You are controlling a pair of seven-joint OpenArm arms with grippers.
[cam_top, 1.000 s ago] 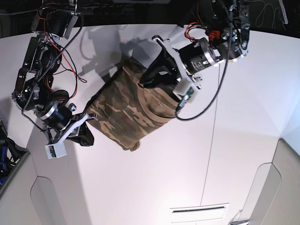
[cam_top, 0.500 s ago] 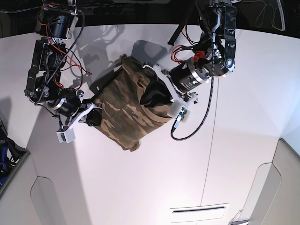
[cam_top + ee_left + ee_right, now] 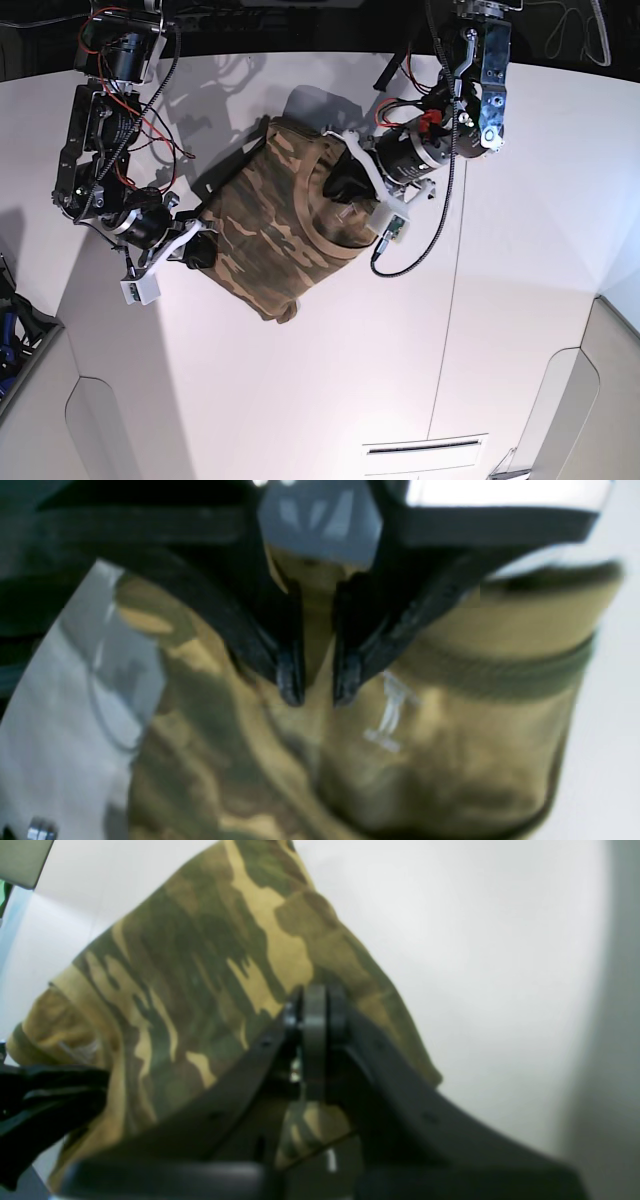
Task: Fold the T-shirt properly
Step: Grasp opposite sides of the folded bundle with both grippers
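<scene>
camo t-shirt (image 3: 265, 235) pinched by left end effector (image 3: 317, 692) near collar

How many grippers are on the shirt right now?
2. The left gripper sits at the collar end of the T-shirt, by the neck label; the right gripper is at the opposite edge, shut.

No text, number or brand can be read in these pictures. In the left wrist view, the T-shirt (image 3: 450, 740) carries a small pale printed mark (image 3: 392, 715) just below its olive neck band, but it is blurred and its letters cannot be made out. In the right wrist view, the same pale mark (image 3: 80, 1050) shows faintly on the tan cloth, also too small to read.
</scene>
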